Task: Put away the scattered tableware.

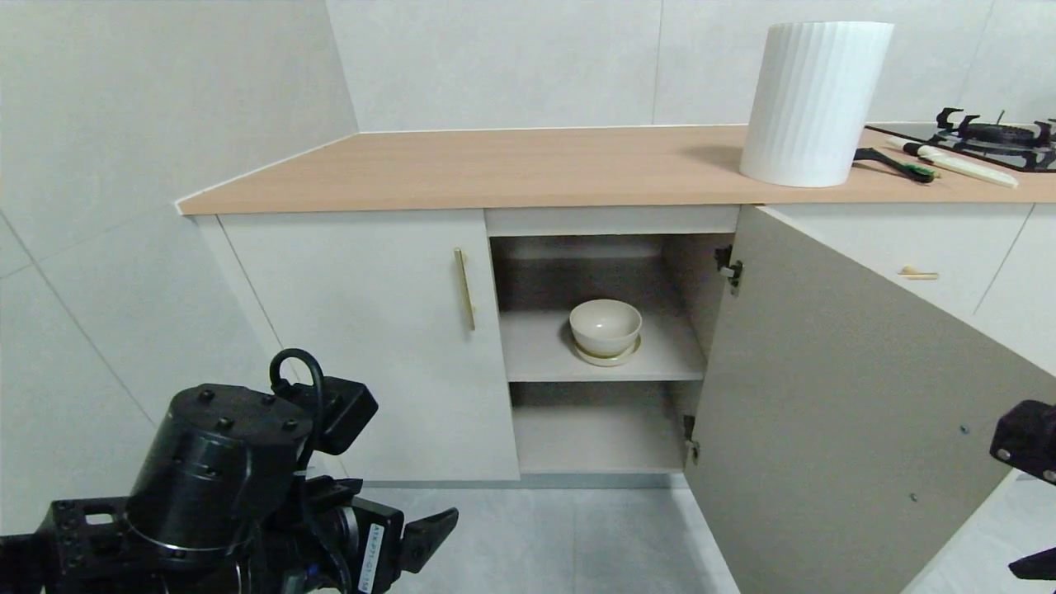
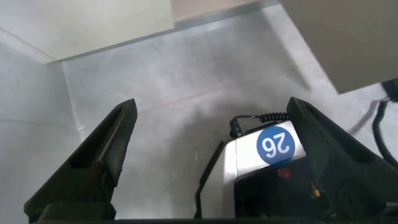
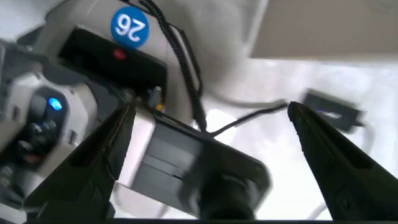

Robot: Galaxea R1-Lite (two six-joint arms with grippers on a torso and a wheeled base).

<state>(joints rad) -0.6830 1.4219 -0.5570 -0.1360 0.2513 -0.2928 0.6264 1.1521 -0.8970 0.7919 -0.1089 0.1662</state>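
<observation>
Two long pieces, a black-and-green utensil (image 1: 898,164) and a cream utensil (image 1: 961,165), lie slantwise on the wooden surface (image 1: 495,169) upper right. Right gripper (image 3: 210,109) looks nearer; it and left gripper (image 2: 211,106) are both released, empty.

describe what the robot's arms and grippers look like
Both arms are matte black. The left arm has a cylindrical joint studded with bolts, a looped black cable above it and a white label strip near the gripper. The left gripper and right gripper each have two dark wedge-shaped fingers tapering to blunt tips. The right arm shows a black block with small screws.
</observation>
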